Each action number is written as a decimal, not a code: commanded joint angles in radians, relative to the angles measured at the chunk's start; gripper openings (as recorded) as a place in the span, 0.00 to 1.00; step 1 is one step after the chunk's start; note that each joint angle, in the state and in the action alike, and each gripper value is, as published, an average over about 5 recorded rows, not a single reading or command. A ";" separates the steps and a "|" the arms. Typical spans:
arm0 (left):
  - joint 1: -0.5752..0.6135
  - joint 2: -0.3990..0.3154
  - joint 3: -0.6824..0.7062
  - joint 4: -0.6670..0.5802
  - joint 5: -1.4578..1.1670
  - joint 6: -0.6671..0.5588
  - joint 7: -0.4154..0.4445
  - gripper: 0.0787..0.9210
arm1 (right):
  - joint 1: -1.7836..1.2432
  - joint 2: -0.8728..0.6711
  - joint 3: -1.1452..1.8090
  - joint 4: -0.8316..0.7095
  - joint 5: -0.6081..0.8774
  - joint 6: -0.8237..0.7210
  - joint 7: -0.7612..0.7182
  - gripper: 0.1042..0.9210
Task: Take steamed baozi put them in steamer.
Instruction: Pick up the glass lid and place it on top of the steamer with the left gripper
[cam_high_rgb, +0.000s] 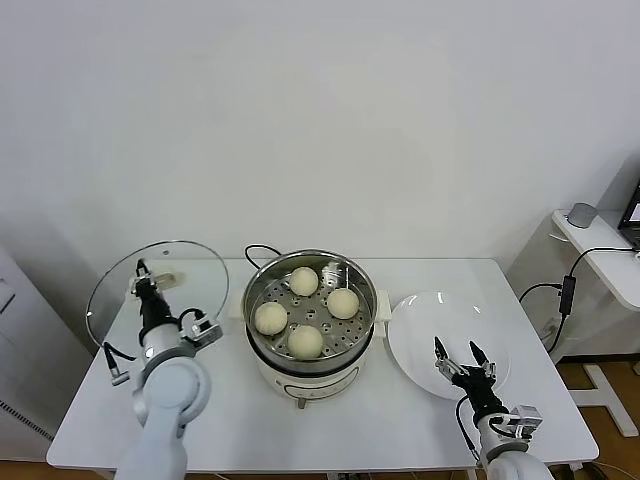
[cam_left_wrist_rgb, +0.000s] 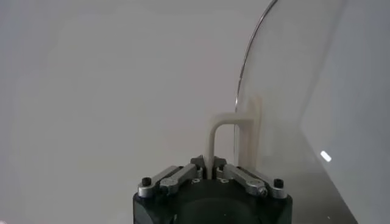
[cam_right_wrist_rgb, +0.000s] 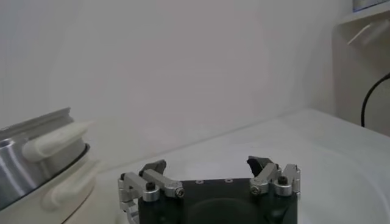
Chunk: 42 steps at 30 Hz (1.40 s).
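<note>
Several cream-white steamed baozi (cam_high_rgb: 304, 281) lie on the perforated tray inside the shiny steel steamer (cam_high_rgb: 366, 288) at the table's middle. In the right wrist view the steamer's wall (cam_right_wrist_rgb: 24, 170) and white side handle (cam_right_wrist_rgb: 56, 137) show to one side. My left gripper (cam_high_rgb: 142, 272) is left of the steamer, shut on the cream handle (cam_left_wrist_rgb: 214, 137) of the round glass lid (cam_high_rgb: 110, 295), which it holds roughly level above the table. The lid's glass (cam_left_wrist_rgb: 292, 91) fills one side of the left wrist view. My right gripper (cam_high_rgb: 461, 355) stands open, holding nothing, over the near part of the white plate (cam_high_rgb: 430, 318).
A black cord (cam_high_rgb: 258, 250) runs behind the steamer. A side table (cam_high_rgb: 600, 250) with cables stands at the right, beyond the table's edge. A white wall is behind.
</note>
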 joint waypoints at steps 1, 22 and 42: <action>-0.021 -0.142 0.186 -0.075 0.168 0.086 0.122 0.06 | -0.007 -0.016 -0.003 0.001 -0.003 0.005 -0.007 0.88; -0.122 -0.216 0.517 0.080 0.030 0.086 0.130 0.06 | -0.033 0.004 0.033 0.006 -0.005 0.012 -0.010 0.88; -0.137 -0.216 0.492 0.198 0.075 0.086 0.061 0.06 | -0.014 0.017 0.038 -0.008 -0.019 0.006 -0.011 0.88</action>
